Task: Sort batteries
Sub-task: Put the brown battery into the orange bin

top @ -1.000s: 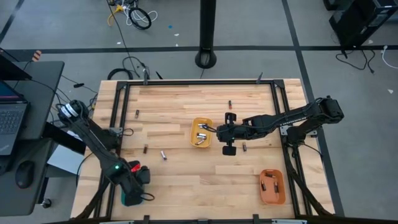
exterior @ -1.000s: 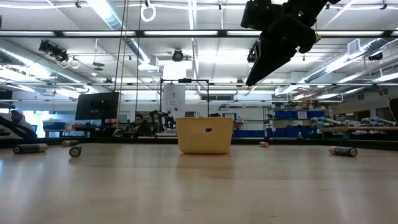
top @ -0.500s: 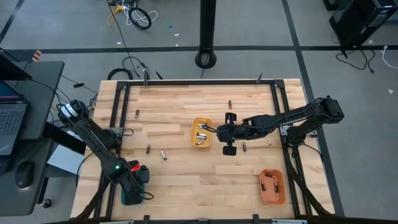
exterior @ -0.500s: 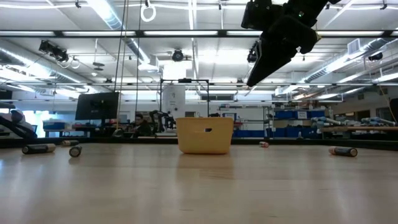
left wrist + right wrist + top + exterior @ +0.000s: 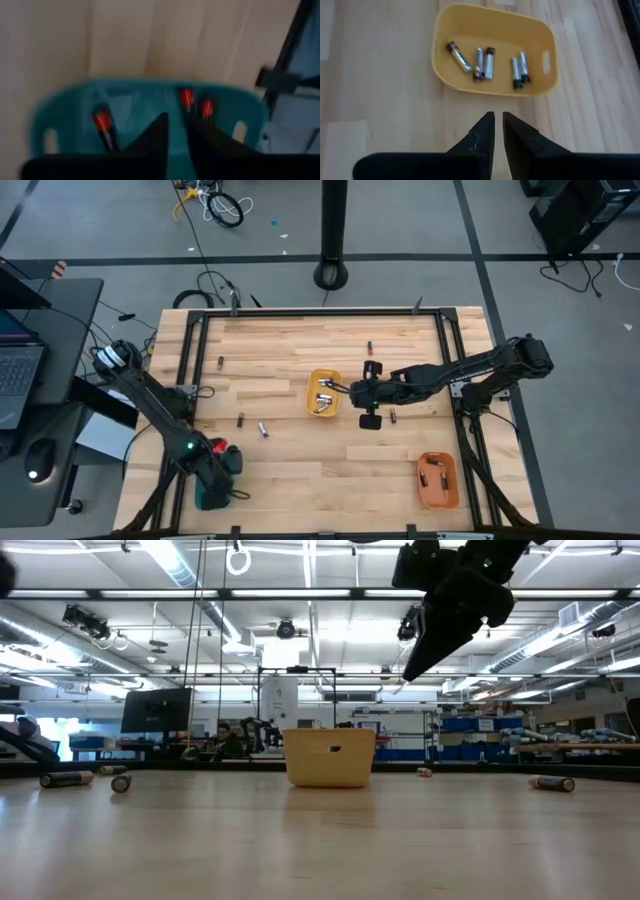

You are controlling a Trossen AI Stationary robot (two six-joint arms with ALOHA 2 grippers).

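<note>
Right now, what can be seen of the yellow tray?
The yellow tray is a rounded-rectangular tub of smooth, plastic-looking material, with a slot handle cut into one end wall. It sits upright on the wooden table near its middle. Five batteries lie loose on its floor: one apart and tilted, then two pairs side by side. The right gripper hangs in the air beside it, jaws nearly shut, not touching it.
</note>
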